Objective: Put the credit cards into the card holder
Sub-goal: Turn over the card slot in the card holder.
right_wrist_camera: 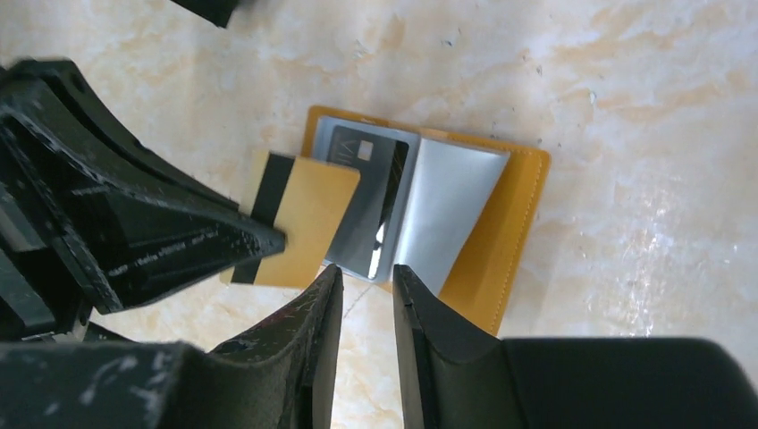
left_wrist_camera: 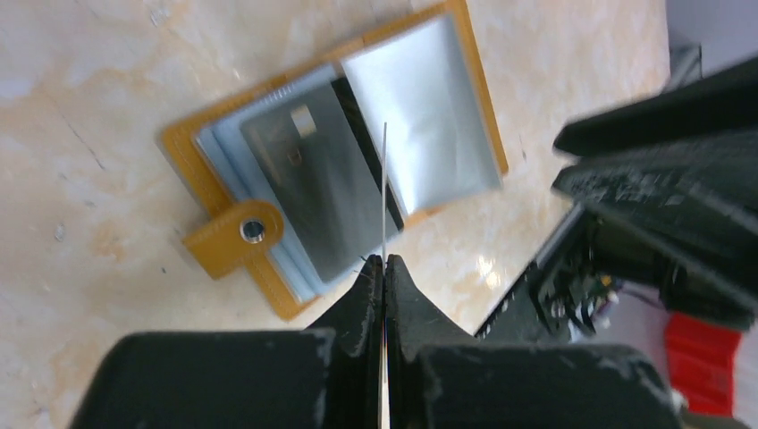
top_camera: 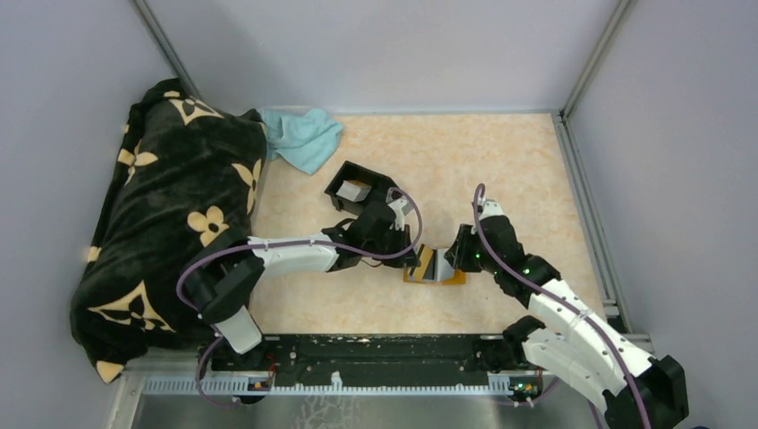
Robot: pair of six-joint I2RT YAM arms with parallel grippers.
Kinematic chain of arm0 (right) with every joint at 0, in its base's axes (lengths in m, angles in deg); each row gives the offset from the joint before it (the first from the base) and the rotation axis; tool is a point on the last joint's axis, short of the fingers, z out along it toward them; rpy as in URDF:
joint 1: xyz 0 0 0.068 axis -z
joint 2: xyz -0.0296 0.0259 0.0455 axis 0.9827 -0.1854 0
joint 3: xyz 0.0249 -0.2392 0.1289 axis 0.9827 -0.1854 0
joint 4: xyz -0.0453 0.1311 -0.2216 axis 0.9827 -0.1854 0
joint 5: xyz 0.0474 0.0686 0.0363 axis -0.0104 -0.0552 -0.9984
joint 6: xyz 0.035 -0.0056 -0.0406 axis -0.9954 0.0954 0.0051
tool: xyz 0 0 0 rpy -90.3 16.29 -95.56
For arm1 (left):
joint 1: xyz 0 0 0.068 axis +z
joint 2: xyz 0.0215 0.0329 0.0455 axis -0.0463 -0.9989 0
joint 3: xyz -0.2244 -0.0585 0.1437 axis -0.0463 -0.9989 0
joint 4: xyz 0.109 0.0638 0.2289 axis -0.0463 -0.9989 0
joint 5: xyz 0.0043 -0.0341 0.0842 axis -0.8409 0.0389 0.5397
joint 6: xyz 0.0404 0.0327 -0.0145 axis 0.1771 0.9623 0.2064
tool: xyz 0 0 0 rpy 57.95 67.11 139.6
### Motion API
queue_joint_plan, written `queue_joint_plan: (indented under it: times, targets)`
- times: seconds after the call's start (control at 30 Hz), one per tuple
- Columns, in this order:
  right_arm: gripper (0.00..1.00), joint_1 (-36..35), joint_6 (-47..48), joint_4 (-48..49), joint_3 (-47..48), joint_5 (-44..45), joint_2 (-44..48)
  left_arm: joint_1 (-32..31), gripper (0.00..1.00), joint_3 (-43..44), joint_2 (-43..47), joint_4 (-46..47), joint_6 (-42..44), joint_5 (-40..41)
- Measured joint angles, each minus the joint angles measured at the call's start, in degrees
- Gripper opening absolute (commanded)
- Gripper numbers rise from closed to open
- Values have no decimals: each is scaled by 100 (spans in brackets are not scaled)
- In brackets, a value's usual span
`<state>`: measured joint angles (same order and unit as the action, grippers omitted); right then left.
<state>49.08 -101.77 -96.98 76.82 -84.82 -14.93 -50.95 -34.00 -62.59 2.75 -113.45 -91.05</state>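
Insertion step: near the middle of the surface's [top_camera: 536,179] near edge the card holder [right_wrist_camera: 509,232] lies open, one grey card [left_wrist_camera: 313,188] already sleeved; the right gripper [right_wrist_camera: 368,286] waits beside it, jaws slightly apart and empty, while the left gripper [left_wrist_camera: 384,261], clamped on a gold card [right_wrist_camera: 308,214], must next align it with a free slot.

You're looking at two arms of the same make: the left arm [top_camera: 290,255] and the right arm [top_camera: 572,326] each pair smooth white shells on the long links with chunky black joint housings. A purple cable [top_camera: 192,279] runs in loose loops along the outside of each arm. Small green lights [top_camera: 529,264] glow on the right arm's black wrist section. Your left gripper [left_wrist_camera: 384,264] and right gripper [right_wrist_camera: 366,273] are matte black, their fingers [right_wrist_camera: 429,313] wedge-shaped, tapering to thin tips, with scuffed, faintly dusty surfaces
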Motion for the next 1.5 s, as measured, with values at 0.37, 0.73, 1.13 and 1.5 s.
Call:
queue_joint_plan:
  times: [0.37,0.73,1.13,1.5]
  targets:
    - [11,0,-337,485,-321,-35,-658,-140,0,1084,-463,-1196,-175,1443]
    - [5,0,-463,1088,-678,-173,-1364,-140,0,1445,-682,-1888,-105,1818]
    - [4,0,-494,1401,-809,-177,-1681,-138,0,1462,-680,-2155,-70,1908]
    - [3,0,-494,1473,-872,-177,-1681,-87,0,1244,-632,-2017,-428,1856]
